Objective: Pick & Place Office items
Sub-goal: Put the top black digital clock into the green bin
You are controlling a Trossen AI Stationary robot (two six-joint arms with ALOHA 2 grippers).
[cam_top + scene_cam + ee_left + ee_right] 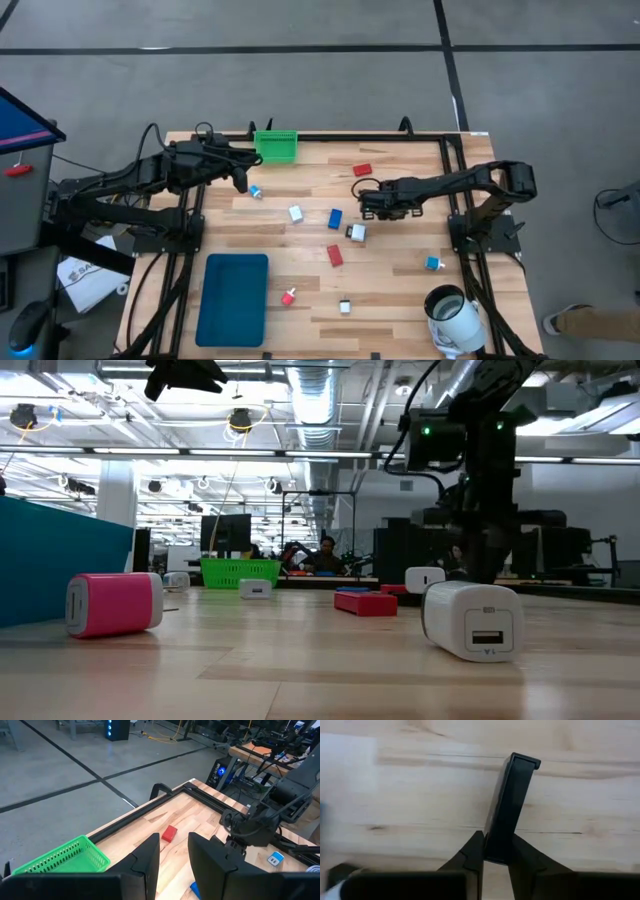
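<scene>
The black oblong block (pixel 509 810) sits pinched between our right gripper's (pixel 496 851) fingers, which press on its two long faces close above the wood of the desk (pixel 400 290); in the high view this gripper (pixel 372 200) is low over the middle of the desk, just right of the blue block (pixel 335 218) and just beyond the white piece (pixel 356 233).

Our left gripper (pixel 173 855) hangs over the far left part of the desk, its fingers (pixel 150 857) narrowly parted with nothing between them; seen from above it (pixel 240 178) is near the green bin (pixel 275 146) and just beyond a small cyan bit (pixel 256 191).

Other office items lie scattered: a red block (pixel 362 170) toward the far side, a white cube (pixel 296 213) left of the blue block, a second red block (pixel 335 255) nearer, a cyan piece (pixel 433 264) at right, a pink-red bit (pixel 288 297) and a small white bit (pixel 345 306) near the front.

The teal tray (pixel 233 298) lies at the near left, and the white mug-like cylinder (pixel 455 318) at the near right corner.
</scene>
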